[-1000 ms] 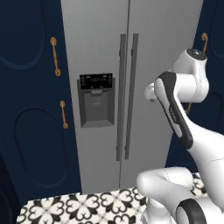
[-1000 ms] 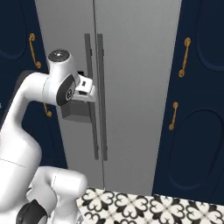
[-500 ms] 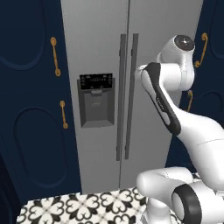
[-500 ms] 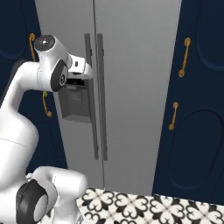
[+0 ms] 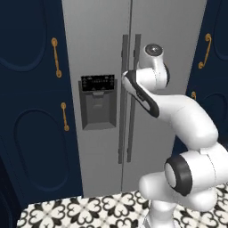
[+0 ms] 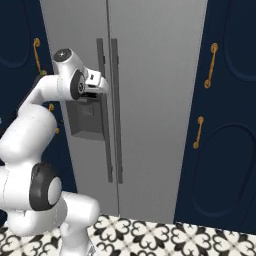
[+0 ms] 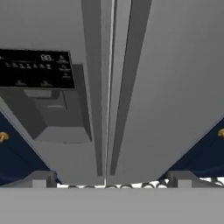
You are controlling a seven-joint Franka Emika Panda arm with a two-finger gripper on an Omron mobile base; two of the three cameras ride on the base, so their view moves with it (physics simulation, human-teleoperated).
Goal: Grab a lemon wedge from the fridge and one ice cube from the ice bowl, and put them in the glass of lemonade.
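Navy cabinets (image 5: 31, 111) with gold handles (image 5: 55, 57) flank the fridge (image 6: 150, 60), both doors shut, so whatever sits on its shelves is hidden. The dark dispenser panel (image 5: 97, 101) sits on the left door, partly covered by the arm in the right base view. The gripper (image 6: 98, 86) hangs just before the two vertical door handles (image 7: 111, 87), jaws spread wide and holding nothing, fingertips hard to make out

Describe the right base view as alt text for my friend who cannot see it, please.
A white robot arm reaches its open tool toward the two dark vertical handles of a closed light-grey fridge, beside the dark dispenser panel. Navy cabinets with gold handles flank the fridge, above a black-and-white patterned floor.
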